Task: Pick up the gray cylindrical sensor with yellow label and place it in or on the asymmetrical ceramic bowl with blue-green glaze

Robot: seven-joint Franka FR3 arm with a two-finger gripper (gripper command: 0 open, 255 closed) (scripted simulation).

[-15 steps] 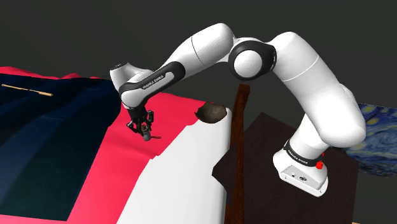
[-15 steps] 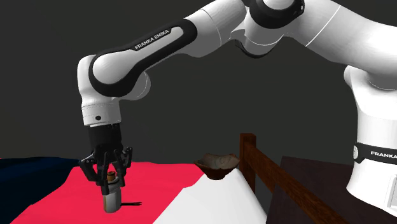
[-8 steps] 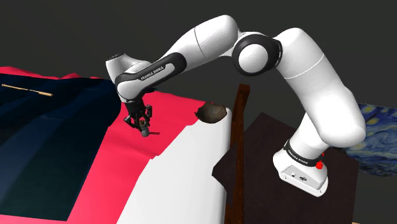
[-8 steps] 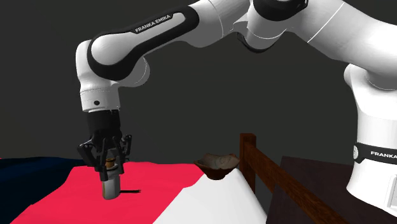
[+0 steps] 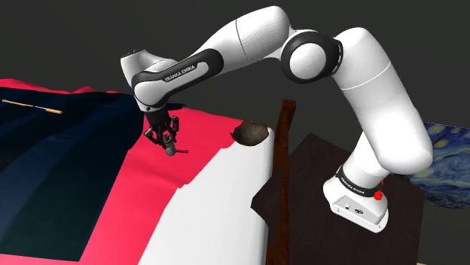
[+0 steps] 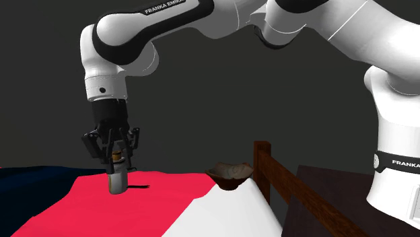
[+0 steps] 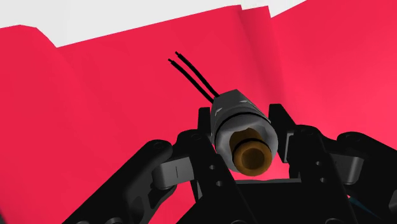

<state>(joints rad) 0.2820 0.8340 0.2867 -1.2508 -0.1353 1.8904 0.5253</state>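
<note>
A grey cylindrical sensor [image 7: 238, 124] with a brass-coloured end and two thin black leads is clasped between my black fingers. My gripper [image 6: 114, 165] is shut on the sensor [image 6: 118, 180], which hangs upright above the red bed cover [image 6: 81, 209]. From the shoulder camera, the gripper [image 5: 166, 141] holds the sensor [image 5: 171, 149] over the red cover, left of the bowl. The brown, uneven-rimmed bowl [image 5: 251, 134] rests on the white sheet beside the wooden post; it also appears at the bed's far corner [image 6: 231, 175].
A dark wooden bedpost and rail [image 5: 282, 173] run along the bed's side by the bowl. The white sheet [image 5: 218, 211] and a dark blue cover [image 5: 53, 166] flank the red cover. My stand [image 5: 358, 203] sits on a dark table.
My gripper has lifted the sensor higher off the red cover and carried it slightly away from the shoulder camera; the arm has risen with it. The bowl has not moved.
</note>
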